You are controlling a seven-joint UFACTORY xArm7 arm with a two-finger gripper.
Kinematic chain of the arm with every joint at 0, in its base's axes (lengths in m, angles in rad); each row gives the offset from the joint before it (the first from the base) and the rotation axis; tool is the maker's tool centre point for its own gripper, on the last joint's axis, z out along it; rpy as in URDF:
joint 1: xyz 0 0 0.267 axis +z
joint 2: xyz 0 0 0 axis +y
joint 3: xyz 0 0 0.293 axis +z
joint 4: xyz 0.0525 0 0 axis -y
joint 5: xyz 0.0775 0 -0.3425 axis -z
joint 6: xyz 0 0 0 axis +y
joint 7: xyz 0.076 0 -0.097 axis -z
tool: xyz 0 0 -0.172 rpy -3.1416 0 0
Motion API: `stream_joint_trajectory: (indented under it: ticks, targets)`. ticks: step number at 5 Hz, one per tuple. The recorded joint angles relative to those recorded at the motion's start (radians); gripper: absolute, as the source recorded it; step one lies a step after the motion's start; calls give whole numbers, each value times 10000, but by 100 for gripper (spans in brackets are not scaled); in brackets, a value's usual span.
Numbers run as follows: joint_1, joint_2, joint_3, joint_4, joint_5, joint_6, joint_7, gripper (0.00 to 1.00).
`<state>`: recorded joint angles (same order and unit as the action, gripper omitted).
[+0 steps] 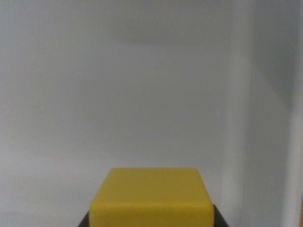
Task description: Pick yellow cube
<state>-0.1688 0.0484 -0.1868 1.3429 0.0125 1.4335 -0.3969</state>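
**Yellow cube sits at the end effector — grip looks on, cube lifted**

Starting at the wrist view's left: nothing but pale, blank background (pixel 57 94), soft and out of focus, no other objects there at all. Down at the bottom edge, a sliver of dark material pokes out just left of the cube — that looks like one side of the end effector (pixel 151 222), pressed right up against the block.

Centre now, and here's the star: the yellow cube (pixel 151 201), low in the frame, square to the camera, top face and front face both showing, its lower part cut off by the picture's edge. It's big and close, right where the fingers would meet.

Moving right, a matching dark sliver shows on the cube's other side, touching it too. So the end effector appears narrowed onto the block with a dark piece flanking each side — I'd call that holding the cube, though only the tips of those pieces are visible.

Further right, a faint vertical band in the grey, maybe a wall edge or a seam; too blurred to say.

My read on progress: reaching and closing look done. The cube is off the surface now — no contact line or shadow beneath it is in view. What's left, if anything, is a steady hold.
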Motion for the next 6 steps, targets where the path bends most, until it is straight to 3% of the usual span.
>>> stream_joint_trajectory:
  ticks: [1, 2, 3, 4, 5, 6]
  targets:
    - [0, 0, 0, 0, 0, 0, 0, 100]
    - [8, -131, -5, 306, -33, 433, 24, 100]
    - [8, -131, -5, 306, -33, 433, 24, 100]
    - [15, -255, -9, 597, -64, 847, 46, 100]
    - [15, -255, -9, 597, -64, 847, 46, 100]
    - [22, -374, -14, 874, -93, 1241, 68, 100]
